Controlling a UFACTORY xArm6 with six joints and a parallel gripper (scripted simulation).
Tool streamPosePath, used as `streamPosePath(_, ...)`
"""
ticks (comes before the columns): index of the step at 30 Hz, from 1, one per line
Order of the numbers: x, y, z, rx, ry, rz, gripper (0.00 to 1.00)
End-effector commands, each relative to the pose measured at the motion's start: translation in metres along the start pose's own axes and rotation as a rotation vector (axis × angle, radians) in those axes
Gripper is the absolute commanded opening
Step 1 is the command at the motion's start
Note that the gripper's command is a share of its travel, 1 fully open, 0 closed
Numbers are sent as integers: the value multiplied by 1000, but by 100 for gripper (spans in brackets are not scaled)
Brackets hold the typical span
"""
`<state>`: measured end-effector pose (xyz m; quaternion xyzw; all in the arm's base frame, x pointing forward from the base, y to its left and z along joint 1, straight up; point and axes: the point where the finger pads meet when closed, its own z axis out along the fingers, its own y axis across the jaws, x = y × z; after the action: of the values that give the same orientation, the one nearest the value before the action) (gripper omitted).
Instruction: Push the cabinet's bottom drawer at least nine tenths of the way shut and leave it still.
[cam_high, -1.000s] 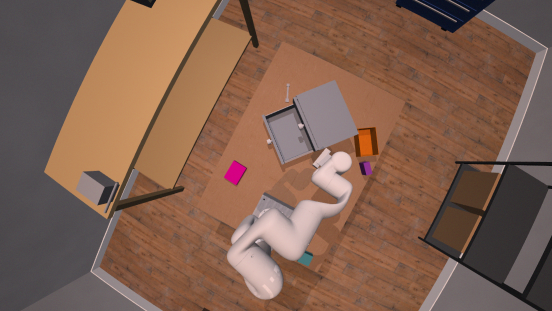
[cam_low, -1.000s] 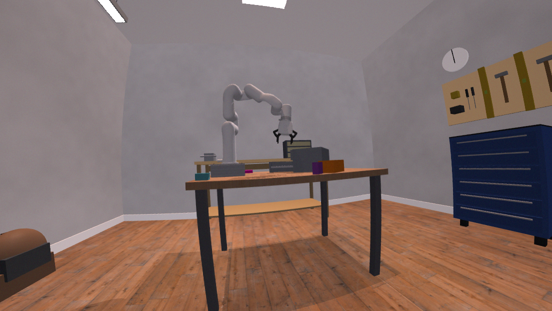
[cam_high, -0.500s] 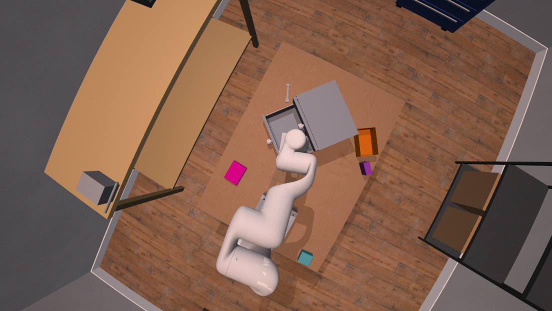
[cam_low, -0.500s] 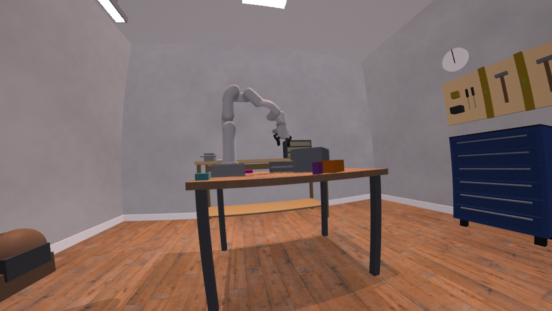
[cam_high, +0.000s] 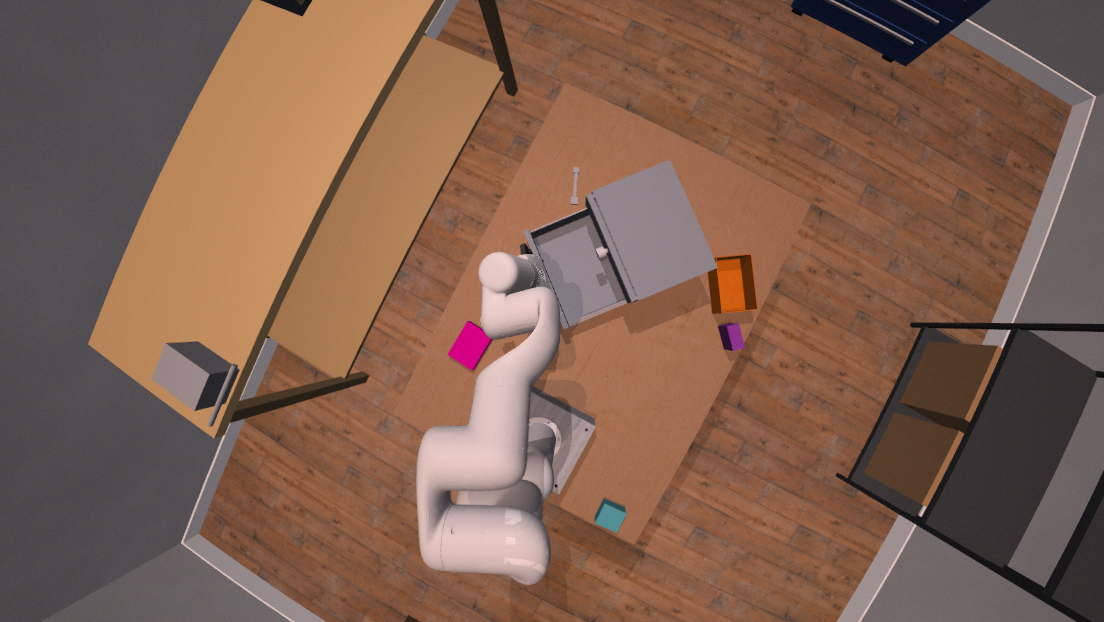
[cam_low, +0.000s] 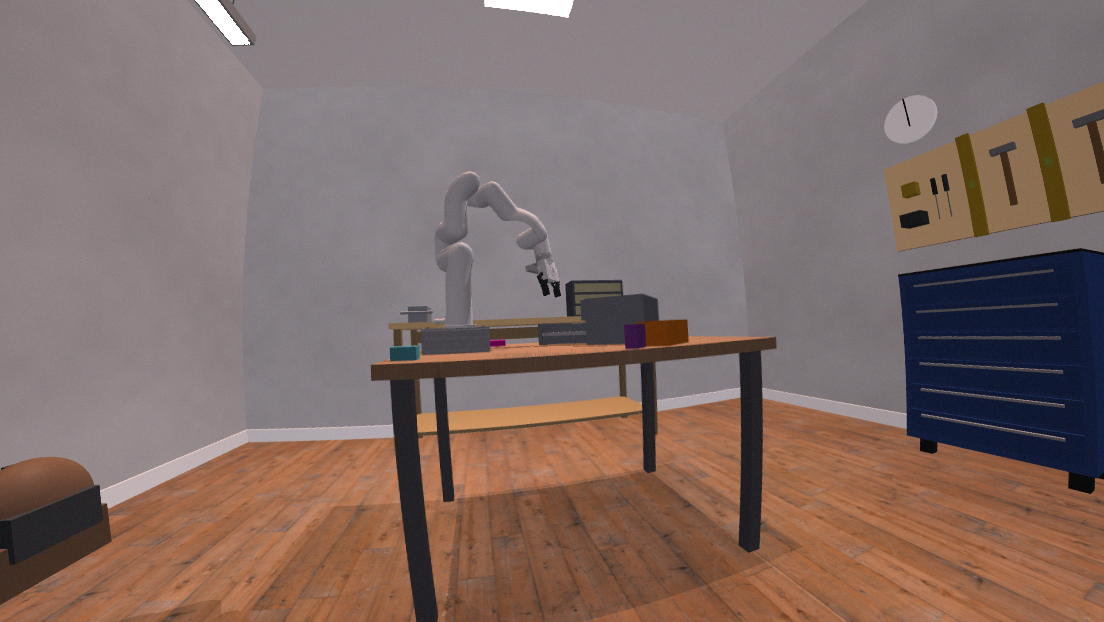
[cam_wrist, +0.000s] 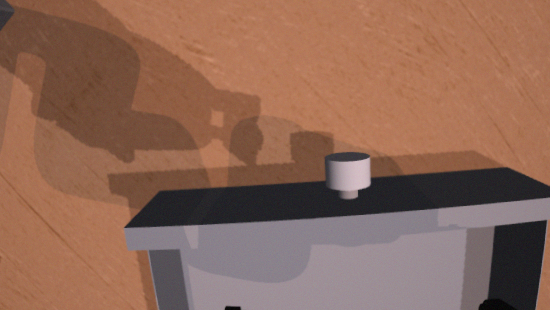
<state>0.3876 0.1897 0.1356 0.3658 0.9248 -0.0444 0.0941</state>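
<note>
A grey cabinet (cam_high: 648, 224) (cam_low: 618, 316) stands on the wooden table (cam_high: 679, 386) (cam_low: 571, 360) (cam_wrist: 350, 60). Its bottom drawer (cam_high: 575, 262) (cam_low: 562, 333) (cam_wrist: 325, 270) is pulled far out and looks empty. In the wrist view the drawer's dark front edge carries a round grey knob (cam_wrist: 347, 172). My gripper (cam_low: 548, 287) (cam_wrist: 361, 306) is open and empty. It hangs above the drawer's outer end, clear of it, pointing down. In the overhead view the arm's wrist (cam_high: 502, 270) hides the fingers and the drawer's knob.
An orange open box (cam_high: 732, 282) (cam_low: 665, 332) and a purple cube (cam_high: 730, 336) (cam_low: 634, 335) lie beside the cabinet. A magenta block (cam_high: 469, 345), a teal cube (cam_high: 610, 514) (cam_low: 404, 353) and a small white bar (cam_high: 575, 185) also lie on the table.
</note>
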Motion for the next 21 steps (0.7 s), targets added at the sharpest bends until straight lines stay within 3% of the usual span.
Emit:
streamPosePath(1,23,16,-7,-27,-6,-72,100)
streamPosePath(13,24,16,-5,-28,-5,-73,100)
streamPosePath(21,26,16,8,-29,-3,-73,100)
